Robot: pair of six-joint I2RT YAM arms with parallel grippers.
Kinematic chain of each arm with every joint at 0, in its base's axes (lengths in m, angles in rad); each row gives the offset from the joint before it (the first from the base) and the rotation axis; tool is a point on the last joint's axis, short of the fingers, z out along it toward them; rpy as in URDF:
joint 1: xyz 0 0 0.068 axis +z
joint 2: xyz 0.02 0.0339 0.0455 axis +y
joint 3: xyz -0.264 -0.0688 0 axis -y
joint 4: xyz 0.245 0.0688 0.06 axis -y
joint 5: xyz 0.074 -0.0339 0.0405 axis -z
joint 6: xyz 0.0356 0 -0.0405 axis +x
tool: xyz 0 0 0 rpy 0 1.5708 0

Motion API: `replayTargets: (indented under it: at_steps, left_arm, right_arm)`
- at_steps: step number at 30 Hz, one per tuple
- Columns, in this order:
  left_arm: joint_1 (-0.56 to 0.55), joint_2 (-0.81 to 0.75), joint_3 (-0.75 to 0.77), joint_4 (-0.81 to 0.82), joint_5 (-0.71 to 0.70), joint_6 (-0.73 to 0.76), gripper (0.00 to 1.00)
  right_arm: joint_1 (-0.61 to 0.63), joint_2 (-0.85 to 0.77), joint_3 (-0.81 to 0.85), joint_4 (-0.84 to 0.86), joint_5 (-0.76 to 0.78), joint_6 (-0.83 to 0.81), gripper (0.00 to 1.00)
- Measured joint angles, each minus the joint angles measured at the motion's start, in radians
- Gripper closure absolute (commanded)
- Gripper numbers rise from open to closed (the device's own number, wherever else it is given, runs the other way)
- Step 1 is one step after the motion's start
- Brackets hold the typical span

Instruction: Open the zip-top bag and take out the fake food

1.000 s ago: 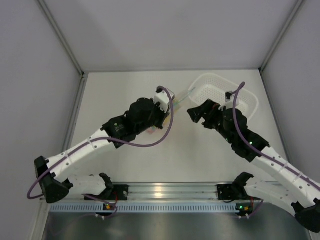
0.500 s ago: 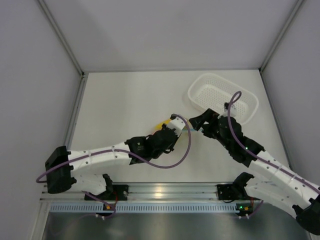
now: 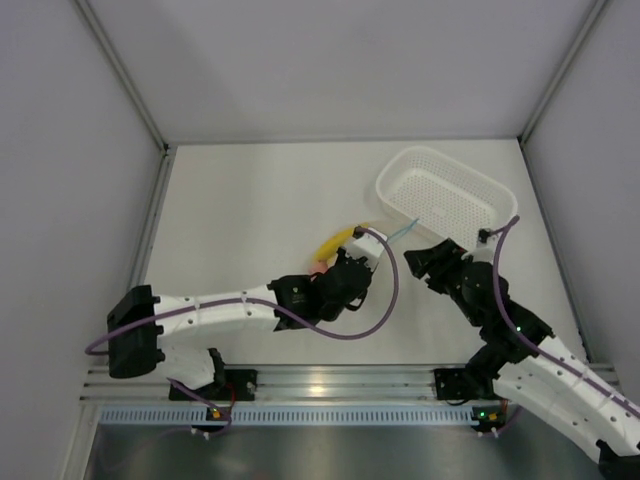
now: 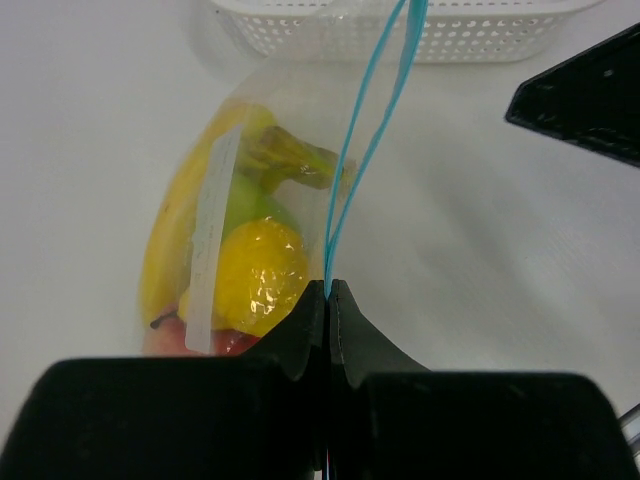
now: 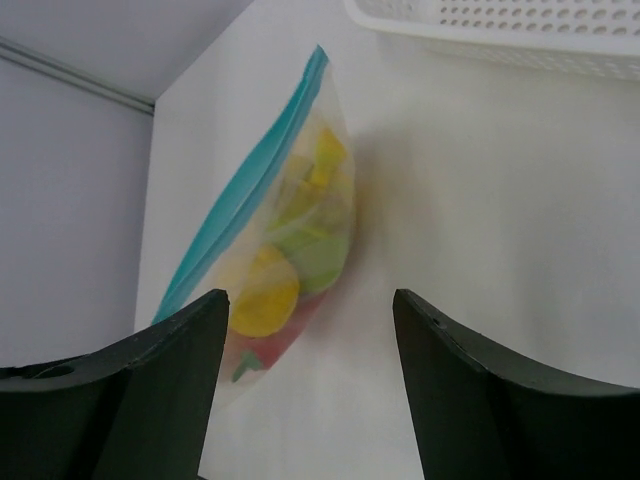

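The zip-top bag (image 4: 250, 200) is clear with a light blue zip strip (image 4: 375, 110). My left gripper (image 4: 329, 287) is shut on the near end of that strip. Through the plastic show the fake food: a yellow banana bunch (image 4: 180, 210), a green pear (image 4: 245, 208), a round yellow fruit (image 4: 262, 275) and a red piece at the bottom. From above, the bag (image 3: 338, 243) hangs at my left gripper (image 3: 362, 256), its strip (image 3: 401, 232) pointing at the basket. My right gripper (image 5: 310, 300) is open, just right of the bag (image 5: 295, 240), holding nothing. From above the right gripper (image 3: 416, 262) sits near the strip's end.
A white perforated basket (image 3: 446, 194) stands at the back right with nothing in it; its near wall (image 4: 400, 35) lies just beyond the bag. Grey walls close in the table on the left, back and right.
My left arm has lowered the bag and drawn it a little toward the table's near side. My right gripper has backed off toward the near right and its fingers have narrowed.
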Motion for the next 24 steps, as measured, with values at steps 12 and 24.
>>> replayTargets:
  at_steps: [12,24]
  left_arm:
    - [-0.043,0.048,0.013,0.032,-0.045,0.0,1.0]
    - [-0.043,0.065,0.019,0.037,-0.045,0.0,1.0]
  right_arm:
    - [-0.025,0.192,0.023,0.038,0.032,-0.006,0.38]
    - [-0.064,0.177,0.049,0.066,0.032,-0.012,0.38]
